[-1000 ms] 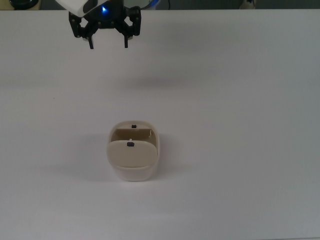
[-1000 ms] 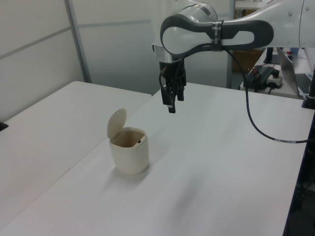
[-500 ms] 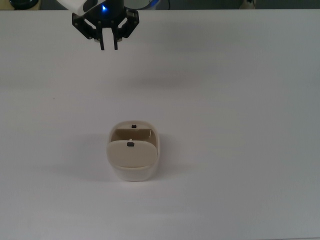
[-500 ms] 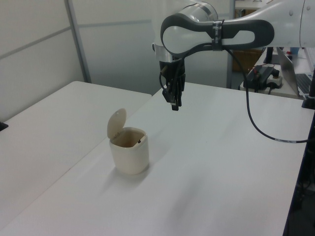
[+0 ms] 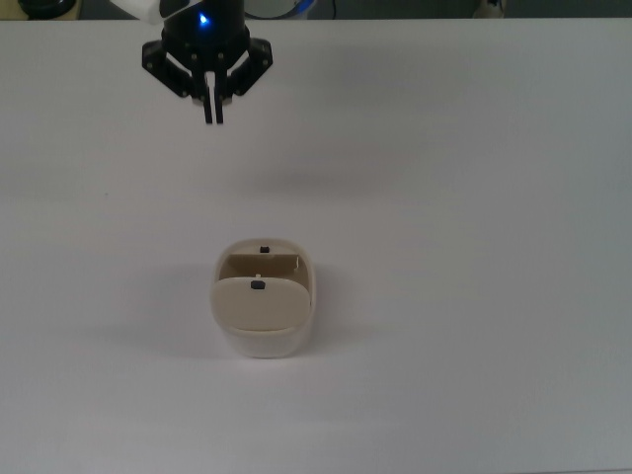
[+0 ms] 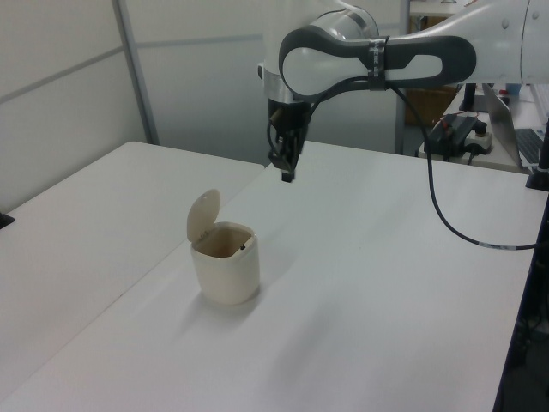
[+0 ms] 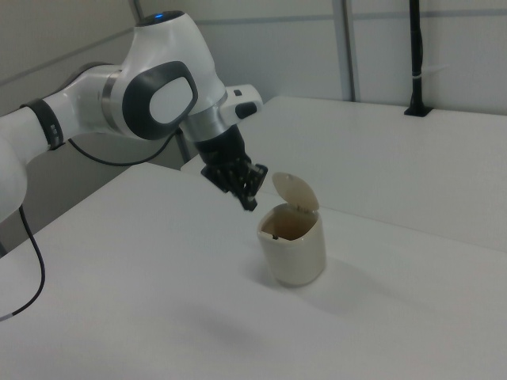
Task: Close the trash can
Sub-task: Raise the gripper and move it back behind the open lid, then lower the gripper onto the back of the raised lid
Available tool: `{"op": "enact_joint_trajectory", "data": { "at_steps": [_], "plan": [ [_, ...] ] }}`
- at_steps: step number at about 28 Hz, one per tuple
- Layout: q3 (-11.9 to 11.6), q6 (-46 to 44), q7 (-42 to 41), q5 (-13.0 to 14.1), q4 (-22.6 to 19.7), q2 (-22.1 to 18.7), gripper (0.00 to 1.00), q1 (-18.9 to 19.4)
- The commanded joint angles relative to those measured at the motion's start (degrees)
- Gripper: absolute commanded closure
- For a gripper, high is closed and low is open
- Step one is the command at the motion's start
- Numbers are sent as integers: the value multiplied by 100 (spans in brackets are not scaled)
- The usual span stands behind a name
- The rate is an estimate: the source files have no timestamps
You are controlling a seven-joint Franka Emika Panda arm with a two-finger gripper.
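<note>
The cream-white trash can (image 5: 263, 314) (image 6: 226, 273) (image 7: 295, 253) stands on the white table with its beige flap lid (image 5: 257, 302) (image 6: 203, 214) (image 7: 295, 191) raised upright, so the inside shows. A small black knob (image 5: 258, 285) sits on the lid. My gripper (image 5: 212, 118) (image 6: 286, 176) (image 7: 249, 204) hangs in the air well apart from the can, toward the top view's upper left. Its two black fingers are nearly closed and hold nothing.
The white table (image 5: 474, 197) stretches all around the can. A second white table (image 6: 77, 215) lies beyond a seam. A black cable (image 6: 446, 215) hangs from the arm, and equipment (image 6: 463, 133) stands at the left view's far right.
The gripper fingers have closed from wide apart to nearly touching. The gripper has shifted slightly down in the top view, toward the can.
</note>
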Motion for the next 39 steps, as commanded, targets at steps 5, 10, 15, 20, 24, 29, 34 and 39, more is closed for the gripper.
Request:
{"op": "enact_joint_trajectory", "data": {
  "at_steps": [5,10,15,20,24,29,34,39],
  "plan": [
    [18,2352,67,181,-78,388,97,40],
    [18,3442,410,102,-78,827,97,57],
    [26,4506,427,85,-78,1171,98,66],
    [35,4920,419,102,-69,1434,100,84],
    [35,5053,419,85,18,1601,100,172],
    [35,4825,383,67,19,1593,100,181],
    [26,3911,366,67,115,1523,100,207],
    [26,3278,366,76,124,1373,100,207]
  ]
}}
